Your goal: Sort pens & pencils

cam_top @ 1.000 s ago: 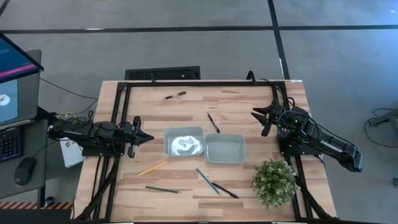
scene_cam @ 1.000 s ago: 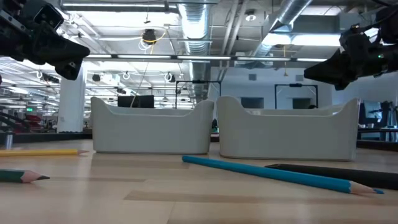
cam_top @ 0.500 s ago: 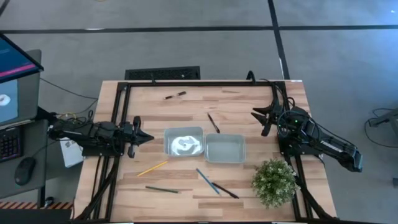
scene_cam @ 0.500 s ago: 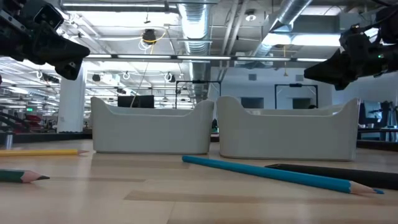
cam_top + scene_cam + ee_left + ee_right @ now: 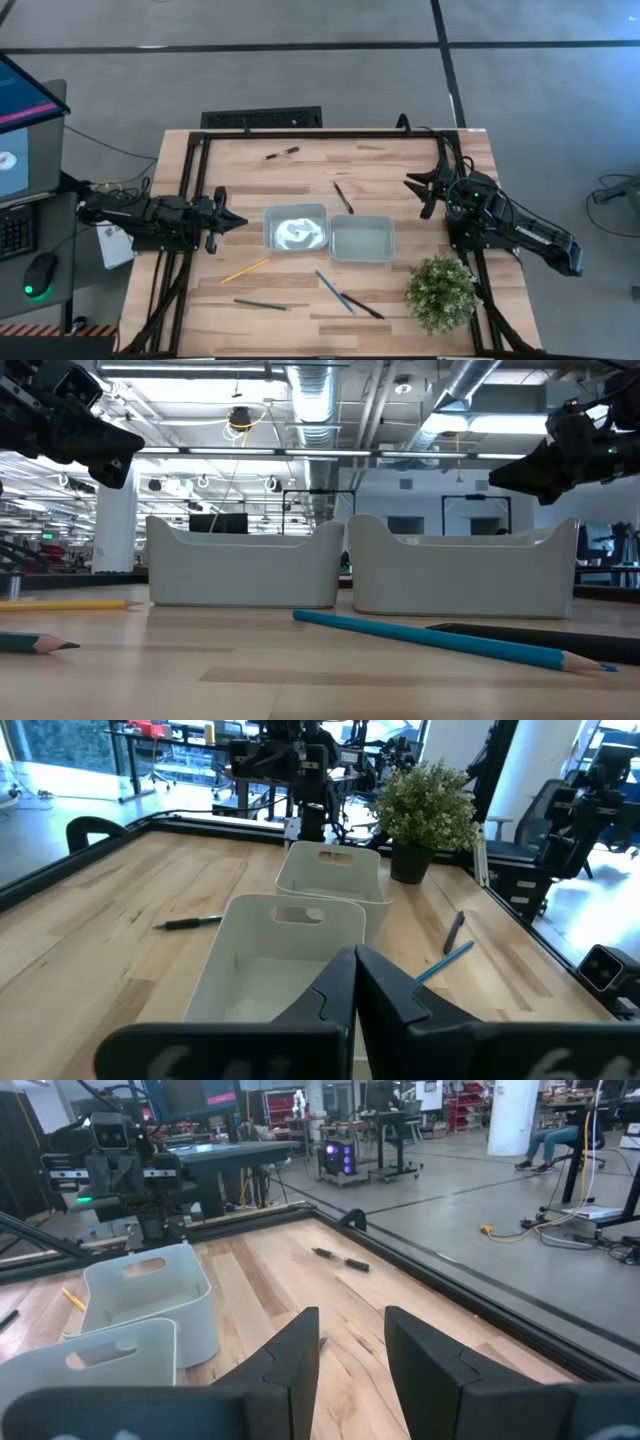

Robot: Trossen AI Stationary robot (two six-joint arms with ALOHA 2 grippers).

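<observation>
Your right claw point(image 5: 350, 1342) hangs open above the wooden tabletop point(image 5: 270, 1285). Two white bins point(image 5: 150, 1295) sit at ten o'clock, a black pen point(image 5: 340, 1259) at twelve.

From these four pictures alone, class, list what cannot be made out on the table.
- Inside of both bins: low view, hidden by their own walls.
- Dark pen: low view, cut off at the picture's edge.
- Green pencil: low view, cut off at the edge.
- Pen by the far edge: high view, too small to show details.
</observation>
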